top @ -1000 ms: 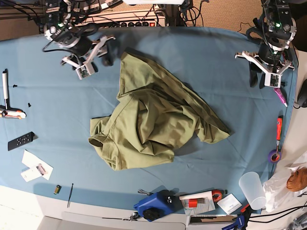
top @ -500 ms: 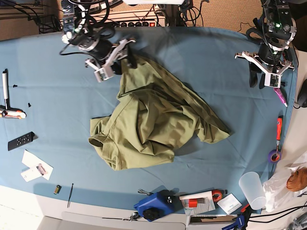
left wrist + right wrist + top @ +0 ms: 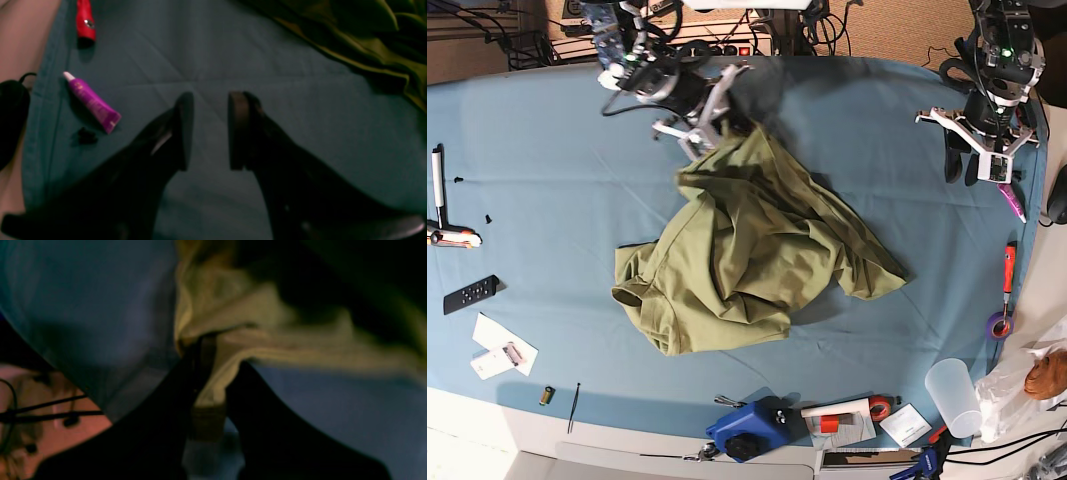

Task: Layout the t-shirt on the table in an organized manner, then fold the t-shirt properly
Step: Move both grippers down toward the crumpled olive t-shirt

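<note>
Olive cotton lies in a crumpled heap near the middle of the tabletop (image 3: 547,150), and that heap is the t-shirt (image 3: 747,260), with one edge drawn up toward the far side where our right end effector (image 3: 717,125) has it. In the right wrist view that end effector's jaws are closed on a fold of the shirt's hem, the cloth pinched between them and trailing off to the right over the blue cover. Our left end effector (image 3: 206,130) hangs over bare blue cloth at the far right of the tabletop, well apart from the shirt; its jaws stand partly open with nothing between them, and a purple tube (image 3: 93,103) and a red-handled tool (image 3: 85,18) lie off to one side of it. We judge that we are in the laying-out step: the shirt is bunched, sleeves and collar tangled in the folds, and no fold proper can begin until it is spread flat. The next move, as we see it, calls for lifting and drawing this gripped edge away from the pile so the body opens out, and for bringing the left end effector in to take a second corner, so that the two can pull the cloth taut between them. Too shallow a pinch could let the hem slip free.
</note>
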Tool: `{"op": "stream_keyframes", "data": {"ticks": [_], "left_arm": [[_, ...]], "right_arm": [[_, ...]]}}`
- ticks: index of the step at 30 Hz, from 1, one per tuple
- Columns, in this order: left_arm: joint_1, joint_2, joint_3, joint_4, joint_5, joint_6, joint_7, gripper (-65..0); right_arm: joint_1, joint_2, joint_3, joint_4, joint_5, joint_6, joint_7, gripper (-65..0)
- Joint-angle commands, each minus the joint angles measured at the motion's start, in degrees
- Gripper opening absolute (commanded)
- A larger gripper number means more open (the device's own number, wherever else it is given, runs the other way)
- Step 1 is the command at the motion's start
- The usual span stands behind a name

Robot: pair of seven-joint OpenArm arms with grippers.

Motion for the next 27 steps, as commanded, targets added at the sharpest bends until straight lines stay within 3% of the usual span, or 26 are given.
{"op": "stream_keyframes", "data": {"ticks": [1, 6, 11, 21, 23, 25, 27], "left_arm": [[0.2, -0.5, -0.3, 1.0, -1.4, 0.1, -1.5, -46.4], [0.2, -0.5, -0.3, 1.0, -2.6, 0.1, -1.4, -46.4], [0.2, -0.2, -0.3, 1.0, -2.6, 0.1, -1.5, -46.4], [0.2, 0.5, -0.3, 1.0, -2.6, 0.1, -1.4, -46.5], [0.2, 0.5, -0.3, 1.0, -2.5, 0.1, -1.4, -46.4], [0.2, 0.5, -0.3, 1.0, -2.6, 0.1, -1.4, -46.4], [0.2, 0.5, -0.3, 1.0, -2.5, 0.1, -1.5, -46.4]], "right_arm": [[1.7, 0.1, -1.6, 1.0, 0.2, 0.3, 1.6, -65.0], [7.1, -3.0, -9.9, 0.8, -6.8, 0.4, 1.5, -65.0], [10.0, -6.6, -15.0, 0.7, -9.0, 0.4, 1.8, -65.0], [14.8, -10.4, -17.6, 0.7, -10.5, 0.5, 0.0, -65.0], [15.0, -10.3, -17.6, 0.7, -10.6, 1.7, -0.9, -65.0], [15.0, -10.3, -17.6, 0.7, -10.5, 5.3, -1.4, -64.4], [15.0, -10.3, -17.6, 0.7, -10.5, 8.7, -1.6, -55.3]]}}
